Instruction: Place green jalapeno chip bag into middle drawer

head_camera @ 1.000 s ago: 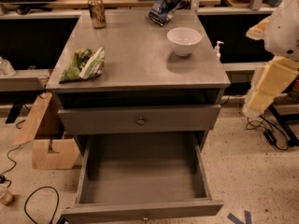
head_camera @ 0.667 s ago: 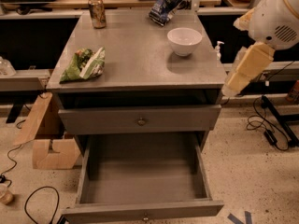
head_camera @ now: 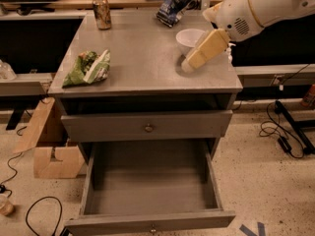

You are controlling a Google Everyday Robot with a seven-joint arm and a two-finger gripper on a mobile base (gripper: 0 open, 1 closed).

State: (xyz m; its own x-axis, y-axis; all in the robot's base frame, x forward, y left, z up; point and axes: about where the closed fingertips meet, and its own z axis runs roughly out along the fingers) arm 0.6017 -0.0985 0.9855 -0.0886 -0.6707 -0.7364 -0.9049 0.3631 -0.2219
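Plainly, the small crumpled bright-green foil jalapeno chip bag (head_camera: 88, 69) lies untouched on the left side of the grey metal table (head_camera: 142, 58), close to the left edge and well apart from everything else on the top, which leaves room to come at it from above. The wide grey metal middle drawer (head_camera: 152, 193) stands pulled fully out below, empty and ready to take the bag, while the upper grey drawer with the round brass knob (head_camera: 147, 127) is closed and so does not overhang it. The robot's tan pincer (head_camera: 189, 63) hangs over the right part of the table, just in front of the white round bowl (head_camera: 188, 35) and partly hiding it; it is fully open and carries nothing. I judge the reach toward the bag as barely begun: the arm must cross leftward over the table. A dark blue-black chip bag (head_camera: 174, 4) and a drink can (head_camera: 102, 12) sit at the back, off that path.
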